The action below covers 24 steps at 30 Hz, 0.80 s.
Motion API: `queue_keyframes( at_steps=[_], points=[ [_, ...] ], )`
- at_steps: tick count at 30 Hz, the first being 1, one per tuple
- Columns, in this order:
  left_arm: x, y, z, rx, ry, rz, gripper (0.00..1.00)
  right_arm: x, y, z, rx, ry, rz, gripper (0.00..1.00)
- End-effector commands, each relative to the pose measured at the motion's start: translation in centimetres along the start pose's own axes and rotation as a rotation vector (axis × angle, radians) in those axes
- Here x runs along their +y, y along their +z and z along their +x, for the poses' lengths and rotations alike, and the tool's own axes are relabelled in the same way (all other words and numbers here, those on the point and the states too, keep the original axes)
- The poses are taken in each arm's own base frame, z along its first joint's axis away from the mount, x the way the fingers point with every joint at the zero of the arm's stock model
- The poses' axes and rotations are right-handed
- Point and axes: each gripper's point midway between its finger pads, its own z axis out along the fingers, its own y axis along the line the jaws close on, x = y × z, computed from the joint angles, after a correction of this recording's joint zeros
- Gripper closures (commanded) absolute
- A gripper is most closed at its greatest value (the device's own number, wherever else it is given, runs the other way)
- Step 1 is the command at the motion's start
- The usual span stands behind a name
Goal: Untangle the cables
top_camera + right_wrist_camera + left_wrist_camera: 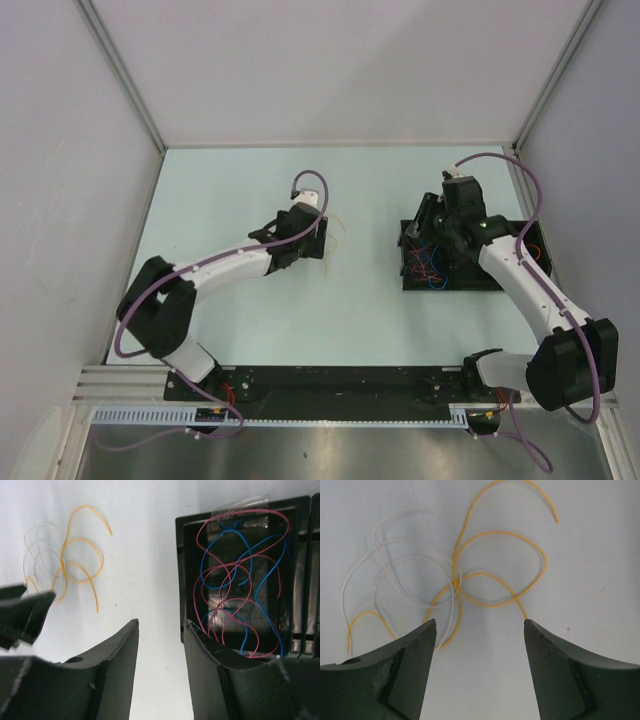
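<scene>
Cables lie in two separate groups on the pale tabletop [600, 580]. In the left wrist view, an orange cable [456, 575] curls in several loops at 12 o'clock from the left tool [480, 625]. One free end reaches up toward 1 o'clock. A pale cable [400, 541] loops through it and spreads toward 10 o'clock. The two cross in a knot-like cluster just above the gap between the fingers. The left tool's fingers stand spread wide with bare tabletop between them, pinching nothing. The pale strand and a lower orange bend run just beside the tip of the finger at 9 o'clock; whether they touch it cannot be told.

In the right wrist view, a black tray [181, 580] sits at 2 o'clock from the right tool [161, 622]. Inside it a red cable [240, 511] and a blue cable [220, 587] lie looped over one another, all within the tray walls. The right tool's fingers are parted by a narrower gap and nothing is caught between them. The finger at 3 o'clock overlaps the tray's near corner in this view. The orange and pale tangle shows at 10 o'clock, well apart from the tray.

From the top view, the tray lies at 3 o'clock of the orange and pale tangle, with open tabletop between them.
</scene>
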Motion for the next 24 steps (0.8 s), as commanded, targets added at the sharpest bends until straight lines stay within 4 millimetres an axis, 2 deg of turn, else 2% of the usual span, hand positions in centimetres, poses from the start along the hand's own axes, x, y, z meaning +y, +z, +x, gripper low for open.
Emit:
queue_keyframes(
  at_steps=[1,3,4,7,12,17,24],
  points=[
    [-1.2,1.9,-5.0,-0.082,0.006,0.023,0.26,0.3,-1.8,0.5,-0.009,-0.033,0.007,0.54],
    [-1.3,3.6,-4.6,-0.053,0.037,0.016,0.27,0.3,-2.1,1.1,-0.003,-0.032,0.001,0.54],
    [-1.1,4.1,-5.6,-0.062,0.033,0.012,0.28,0.0,-2.4,1.7,0.003,-0.033,-0.001,0.54],
    [-0.8,6.4,-5.5,-0.024,0.051,-0.001,0.31,-0.4,-2.9,2.5,0.006,-0.032,-0.001,0.54],
    [-0.4,8.9,-4.8,0.019,0.074,-0.009,0.37,-0.7,-3.2,3.2,0.016,-0.043,-0.004,0.53],
    [0.0,10.1,-3.6,0.054,0.067,-0.016,0.38,-0.7,-2.6,4.0,0.037,-0.052,-0.024,0.53],
    [0.5,11.3,-2.3,0.086,0.05,-0.03,0.47,-1.1,-1.7,5.1,0.067,-0.05,-0.03,0.54]
  ],
)
